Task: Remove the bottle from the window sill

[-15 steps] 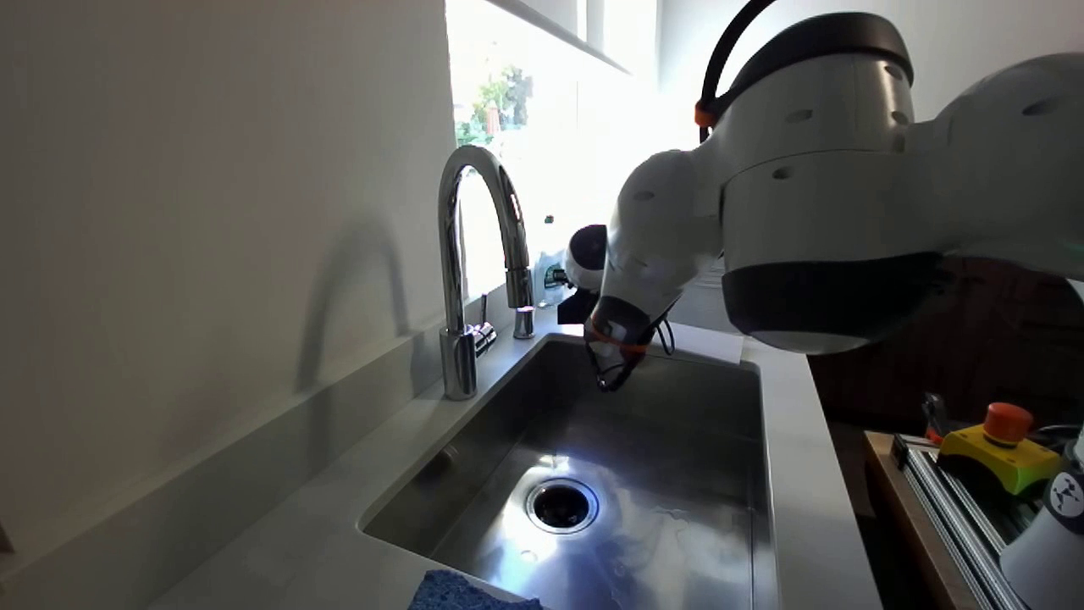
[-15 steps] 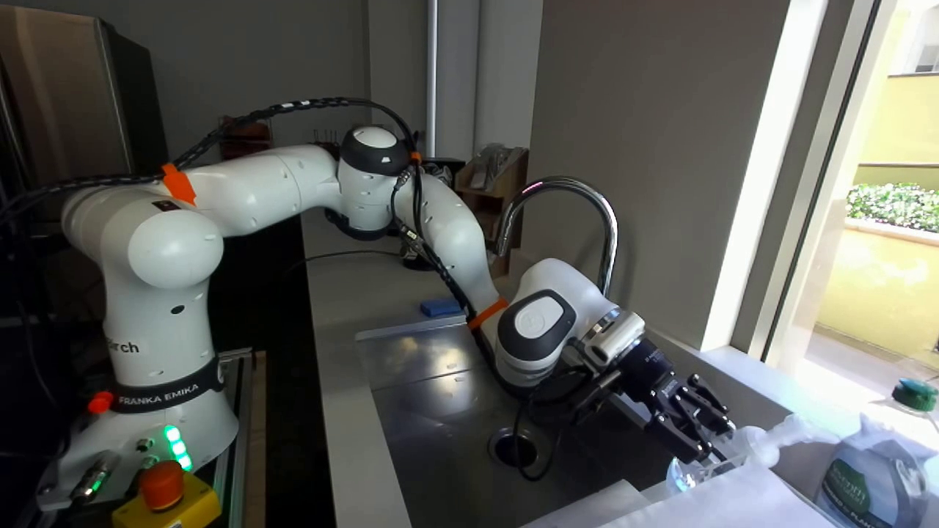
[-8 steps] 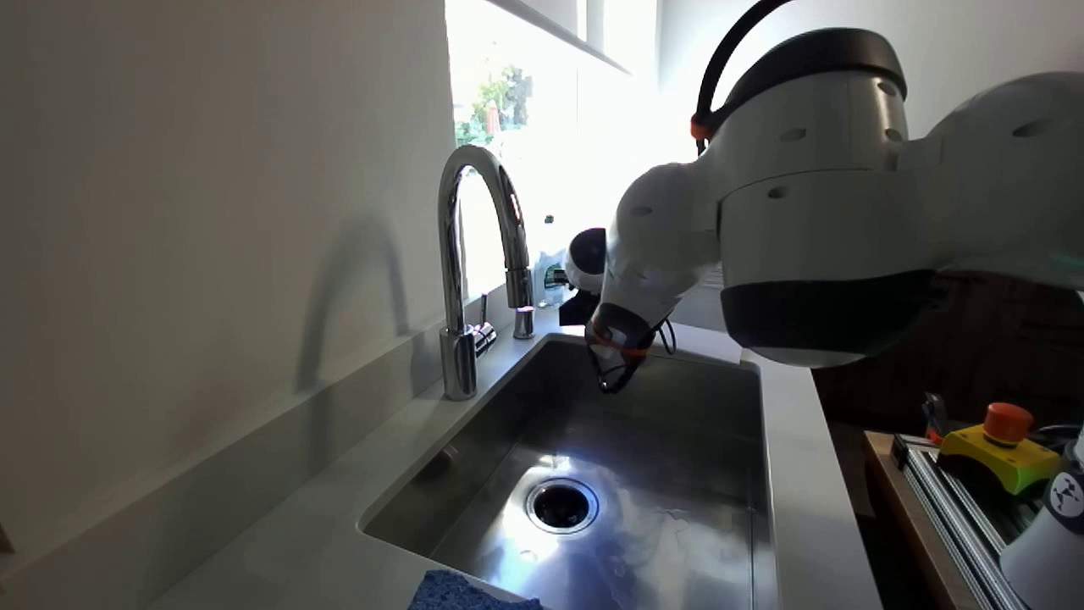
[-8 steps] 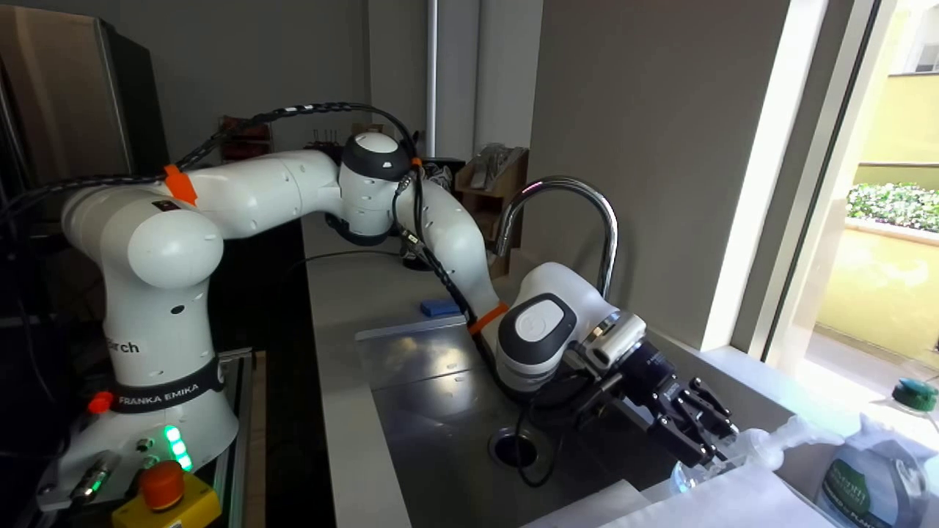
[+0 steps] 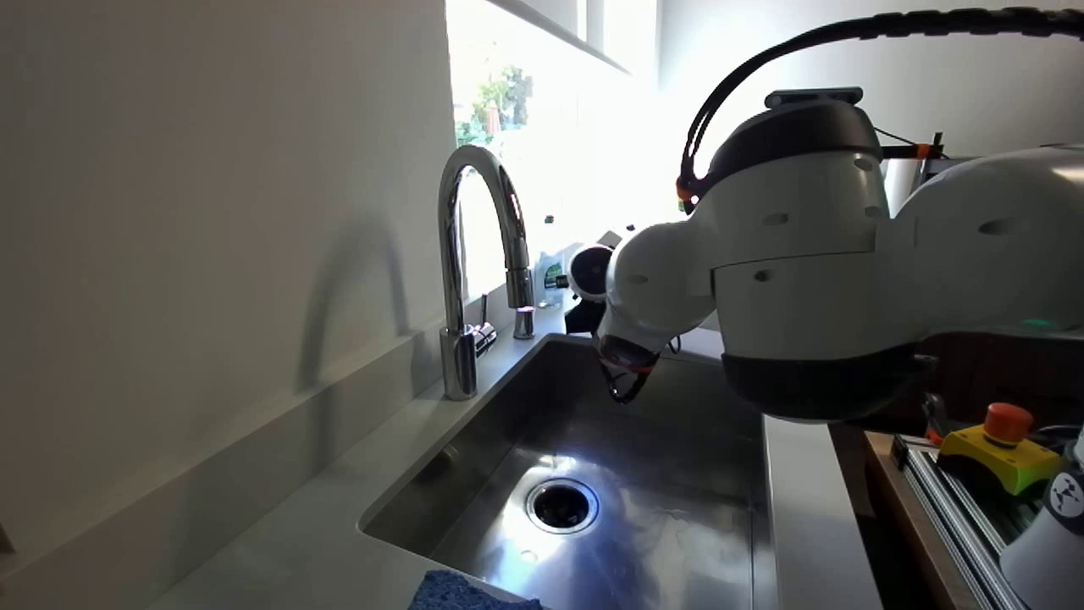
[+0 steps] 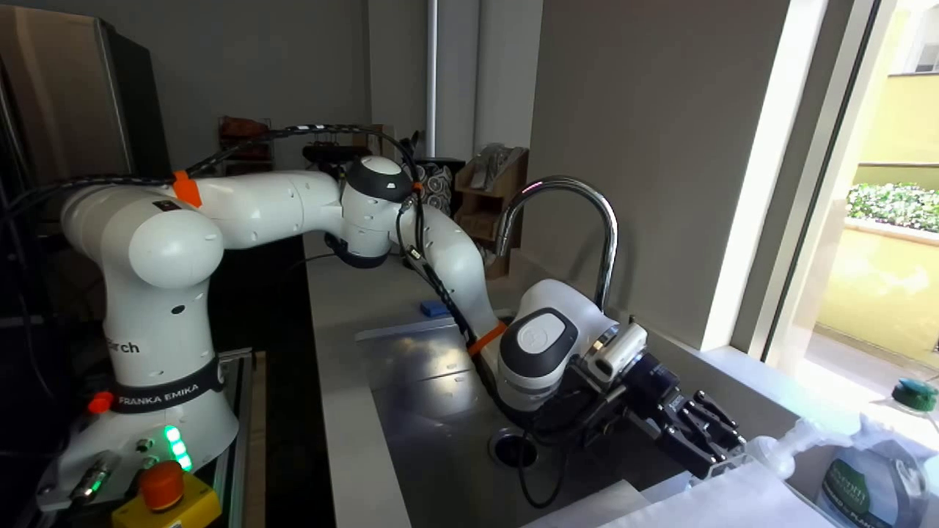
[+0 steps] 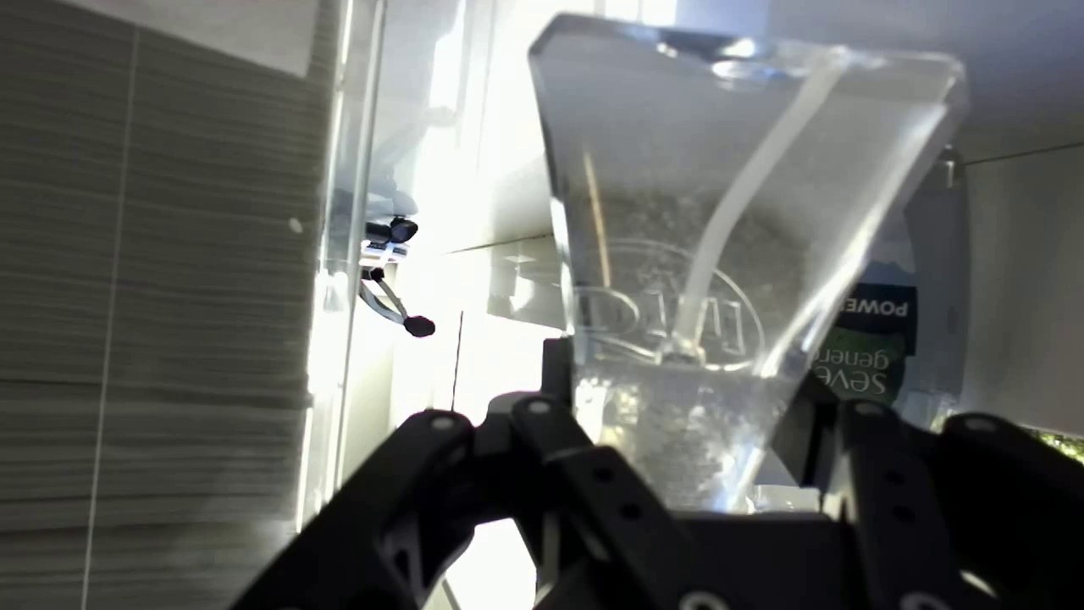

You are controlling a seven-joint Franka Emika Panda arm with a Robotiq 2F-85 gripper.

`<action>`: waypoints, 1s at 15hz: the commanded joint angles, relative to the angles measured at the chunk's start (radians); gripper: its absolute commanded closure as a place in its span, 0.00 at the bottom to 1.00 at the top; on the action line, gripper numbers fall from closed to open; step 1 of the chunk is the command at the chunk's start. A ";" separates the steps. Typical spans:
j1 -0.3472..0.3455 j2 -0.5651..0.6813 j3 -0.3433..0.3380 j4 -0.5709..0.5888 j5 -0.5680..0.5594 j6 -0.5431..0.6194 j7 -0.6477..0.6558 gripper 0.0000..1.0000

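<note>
So the gripper (image 7: 683,394) seems to have the clear spray bottle (image 7: 720,212) pinched where it narrows, a fingertip on each flank, though the contact at the picture's right in the wrist view is too blurry to say how firm it is. The bottle's long axis runs crosswise to that pinch, wide end at the top of the view, neck lost behind the gripper. In an exterior view the spray head (image 6: 779,456) sits just past the fingertips, toward the window (image 6: 880,257), so the whole thing looks tilted, and backing off over the sink (image 6: 411,403) is probably what the next move calls for. Annoying bit: a white sheet (image 6: 733,499) covers the bottle's low end there, so no telling whether it touches anything. The window sill (image 6: 770,380) runs just behind; the body looks to be on the sink side of it rather than standing on it, but that's a guess. Next out is the detergent bottle (image 6: 869,469), cut off by the picture's edge; the spray head reaches toward it, touching or apart, can't tell. Worse, in an exterior view the arm (image 5: 796,254) hides most of the gripper, window glare washes out the background, and the spray bottle can't be made out.
</note>
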 commanded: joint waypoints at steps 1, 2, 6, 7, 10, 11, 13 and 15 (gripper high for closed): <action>0.046 -0.002 -0.073 -0.080 -0.100 0.036 0.077 0.70; 0.049 -0.005 -0.088 -0.089 -0.123 0.037 0.087 0.70; 0.054 -0.014 -0.131 -0.091 -0.215 0.016 0.138 0.70; 0.052 -0.016 -0.130 -0.083 -0.229 0.010 0.144 0.70; 0.042 -0.018 -0.122 -0.062 -0.269 -0.005 0.168 0.70; 0.035 -0.018 -0.114 -0.052 -0.282 -0.007 0.172 0.70; 0.035 -0.018 -0.111 -0.058 -0.250 0.008 0.132 0.45; 0.033 -0.018 -0.104 -0.054 -0.263 0.008 0.140 0.45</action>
